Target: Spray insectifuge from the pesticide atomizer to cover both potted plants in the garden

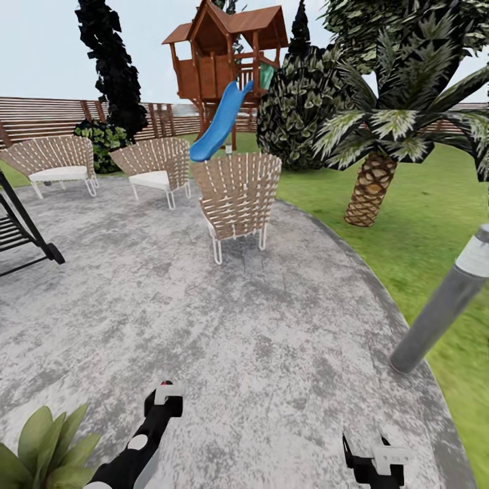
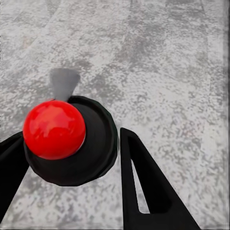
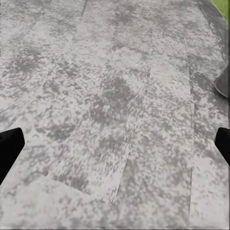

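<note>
Holding the pesticide atomizer (image 2: 67, 141) clamped in my left gripper (image 2: 72, 177), red tip up, I see it at the head view's lower middle; my right gripper (image 3: 115, 139) is spread wide over bare paving (image 1: 258, 326). One potted plant (image 1: 44, 445) sits lower left. Turning carelessly, I judge, could clip the bollard (image 1: 441, 305) or loosen the bottle.

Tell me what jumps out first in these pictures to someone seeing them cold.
The wooden play tower with its blue slide stands out at the far edge of the grey paved circle, behind three woven chairs. Close up, the left end effector holds the pesticide atomizer, red tip toward the camera.
</note>
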You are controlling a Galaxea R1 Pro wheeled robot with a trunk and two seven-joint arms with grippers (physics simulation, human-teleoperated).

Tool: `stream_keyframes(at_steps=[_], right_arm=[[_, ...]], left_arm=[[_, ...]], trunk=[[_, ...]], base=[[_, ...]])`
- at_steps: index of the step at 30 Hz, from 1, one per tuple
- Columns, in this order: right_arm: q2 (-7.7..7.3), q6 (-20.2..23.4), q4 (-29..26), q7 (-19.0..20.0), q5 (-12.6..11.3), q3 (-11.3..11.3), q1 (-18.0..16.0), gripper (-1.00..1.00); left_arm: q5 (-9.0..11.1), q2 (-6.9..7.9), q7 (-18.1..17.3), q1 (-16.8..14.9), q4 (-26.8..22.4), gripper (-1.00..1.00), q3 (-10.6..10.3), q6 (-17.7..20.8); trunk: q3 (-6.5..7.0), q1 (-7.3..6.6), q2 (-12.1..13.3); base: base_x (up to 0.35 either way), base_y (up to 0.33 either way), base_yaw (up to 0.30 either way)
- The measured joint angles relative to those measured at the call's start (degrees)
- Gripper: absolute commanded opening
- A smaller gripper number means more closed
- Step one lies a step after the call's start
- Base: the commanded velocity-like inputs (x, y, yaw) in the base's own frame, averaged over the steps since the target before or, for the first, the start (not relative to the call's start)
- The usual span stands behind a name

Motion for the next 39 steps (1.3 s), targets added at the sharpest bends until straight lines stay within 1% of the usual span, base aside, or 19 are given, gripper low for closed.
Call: stream_keyframes(at_steps=[5,15,24,39], right_arm=[[0.0,0.0,0.0,0.0,0.0,0.0,0.0,1.0],[0.0,0.0,0.0,0.0,0.1,0.0,0.0,1.0],[0.0,0.0,0.0,0.0,0.1,0.1,0.0,1.0],[0.0,0.0,0.1,-0.1,0.1,0.1,0.0,1.0]], left_arm=[[0.0,0.0,0.0,0.0,0.0,-1.0,0.0,0.1],[0.0,0.05,0.0,0.0,0.0,-1.0,0.1,0.1],[0.0,0.0,0.0,0.1,0.1,-1.0,0.0,0.0],[0.0,0.01,0.0,0.1,0.1,-1.0,0.0,-0.1]], trunk=[[0.04,-0.02,0.0],[0.04,-0.04,0.0],[0.04,-0.03,0.0],[0.04,-0.03,0.0]], base=[[-0.152,-0.005,-0.002],[0.109,-0.172,0.129],[0.015,-0.022,0.027],[0.0,0.0,0.262]])
